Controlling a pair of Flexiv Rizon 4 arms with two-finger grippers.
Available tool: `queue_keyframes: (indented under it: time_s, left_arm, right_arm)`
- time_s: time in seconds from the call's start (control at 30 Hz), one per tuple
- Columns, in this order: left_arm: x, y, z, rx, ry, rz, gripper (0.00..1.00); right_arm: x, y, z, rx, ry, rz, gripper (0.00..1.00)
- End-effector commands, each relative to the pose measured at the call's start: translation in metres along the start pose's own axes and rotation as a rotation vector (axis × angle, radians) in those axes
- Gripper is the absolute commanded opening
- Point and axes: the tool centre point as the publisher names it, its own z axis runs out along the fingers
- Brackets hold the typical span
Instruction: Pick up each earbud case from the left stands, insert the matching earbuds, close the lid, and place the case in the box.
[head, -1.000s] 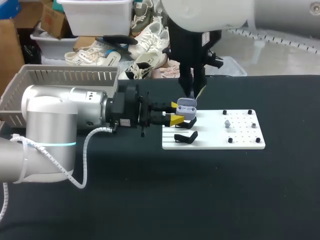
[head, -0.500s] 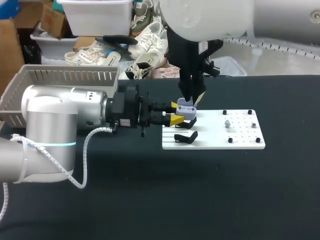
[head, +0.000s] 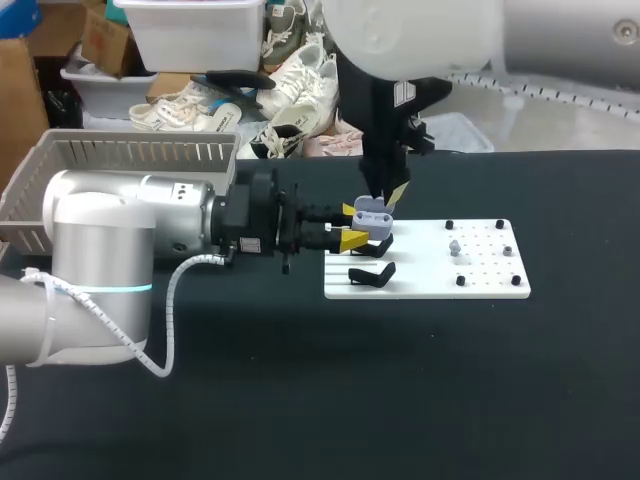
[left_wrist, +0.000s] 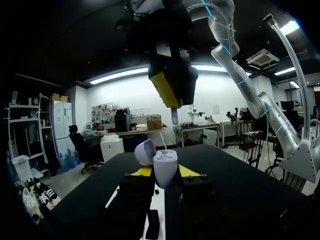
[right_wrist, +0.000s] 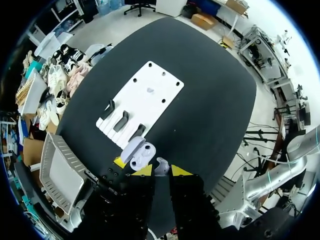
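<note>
Lavender-grey case (head: 374, 209) was held well above the white board (head: 490, 285), over the black stands (head: 371, 272), lid tipped open. The left gripper (head: 352, 227) was pinching it from both sides, one yellow tip on each flank in the left wrist view. Over the last second neither case nor left gripper had moved. The right gripper (right_wrist: 161, 170) had come down a little and shifted slightly toward the case, and now hung directly over the open cavity. Its tips were pressed on a small pale earbud (right_wrist: 161, 166), whose stem pointed down at the case in the left wrist view, near but not yet inside. We judged the step to be insertion of the first bud, in its final approach. What remained looked like a short, straight descent, needing the stem lined up with its socket. A tilt could catch the bud on the rim or on the lid. Another earbud (head: 454, 245) lay on the board among the pegs, well apart. The box (head: 120, 152) stood far left beside the left arm. Lid closing and boxing were not yet done.
</note>
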Motion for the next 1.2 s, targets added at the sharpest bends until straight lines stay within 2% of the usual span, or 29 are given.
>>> queue_keyframes:
  time_s: [0.03,1.2]
  left_arm:
    - [0.001,0.0,0.0,-0.002,-0.002,0.001,0.0]
    - [0.001,0.0,0.0,-0.002,-0.002,0.001,0.0]
  right_arm:
    - [-0.002,-0.001,0.001,-0.002,0.003,0.017,0.0]
    - [0.0,0.015,0.024,-0.013,0.023,0.052,0.0]
